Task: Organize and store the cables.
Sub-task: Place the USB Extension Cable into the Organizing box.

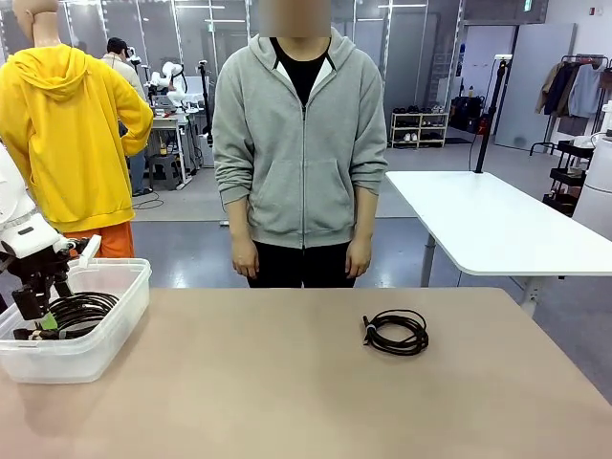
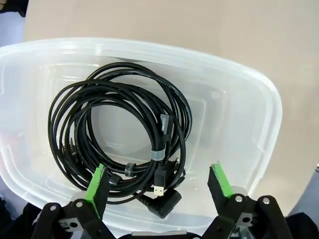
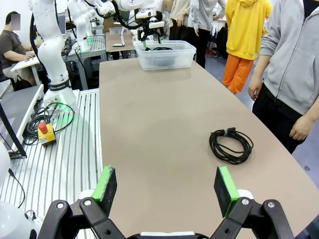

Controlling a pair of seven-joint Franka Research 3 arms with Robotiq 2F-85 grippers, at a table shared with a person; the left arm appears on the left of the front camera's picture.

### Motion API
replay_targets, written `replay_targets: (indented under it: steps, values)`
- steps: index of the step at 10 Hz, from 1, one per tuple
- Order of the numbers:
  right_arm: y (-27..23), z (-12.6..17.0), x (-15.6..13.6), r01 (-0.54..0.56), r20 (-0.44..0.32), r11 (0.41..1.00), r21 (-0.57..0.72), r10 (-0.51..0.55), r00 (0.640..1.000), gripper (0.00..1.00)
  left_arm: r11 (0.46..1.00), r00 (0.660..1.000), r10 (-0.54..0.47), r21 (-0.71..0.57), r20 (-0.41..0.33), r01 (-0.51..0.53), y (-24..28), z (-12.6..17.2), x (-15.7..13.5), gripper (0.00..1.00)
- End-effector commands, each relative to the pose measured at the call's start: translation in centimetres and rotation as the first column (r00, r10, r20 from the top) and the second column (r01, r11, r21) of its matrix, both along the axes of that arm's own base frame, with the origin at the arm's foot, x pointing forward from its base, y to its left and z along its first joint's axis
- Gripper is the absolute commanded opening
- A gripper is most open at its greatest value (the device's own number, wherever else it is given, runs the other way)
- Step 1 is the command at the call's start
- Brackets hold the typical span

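Here's the desk [image 1: 287, 402], wide and tan, with a person [image 1: 301, 143] in a grey hoodie standing at its far side, arms down, well away from the tub. The clear plastic tub [image 1: 96, 356] sits at one end of the desk. The left gripper [image 2: 158, 174] hangs right over the tub, its fingers apart with nothing between them. The right gripper [image 3: 165, 174] hovers at the desk end opposite the tub, fingers also spread and empty. Inside the tub, a bundle of coiled cables [image 2: 162, 134] lies flat on the floor, plugs gathered at the wall nearest the left gripper.

One loose coil [image 1: 394, 346] is out on the bare desk, well apart from the tub. I'd say that's the job in hand: fetch it. The way to do it well is to come straight down over one side of the ring, close across all the strands near the small band, and lift it whole so no loop trails.

That coil lies flat and slightly oval, its long axis running roughly toward the tub, plug end on the tub-facing side.
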State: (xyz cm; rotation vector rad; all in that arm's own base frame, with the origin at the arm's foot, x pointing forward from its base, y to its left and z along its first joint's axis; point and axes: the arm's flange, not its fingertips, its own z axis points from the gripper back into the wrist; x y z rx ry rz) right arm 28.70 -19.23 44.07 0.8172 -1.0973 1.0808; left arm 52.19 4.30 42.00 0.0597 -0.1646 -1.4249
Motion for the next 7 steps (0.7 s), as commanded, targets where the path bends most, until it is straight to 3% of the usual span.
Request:
replay_targets:
  steps: [1,7]
  values:
    - [-0.06,0.07,0.01,-0.004,0.023,1.000,0.008,0.004,1.000,1.00,1.000,1.000,-0.013,0.003,0.001,0.013,0.31,-0.12,0.50,1.00]
    - [-0.06,0.07,0.01,-0.004,0.023,1.000,0.008,0.004,1.000,1.00,1.000,1.000,-0.013,0.003,0.001,0.013,0.31,-0.12,0.50,1.00]
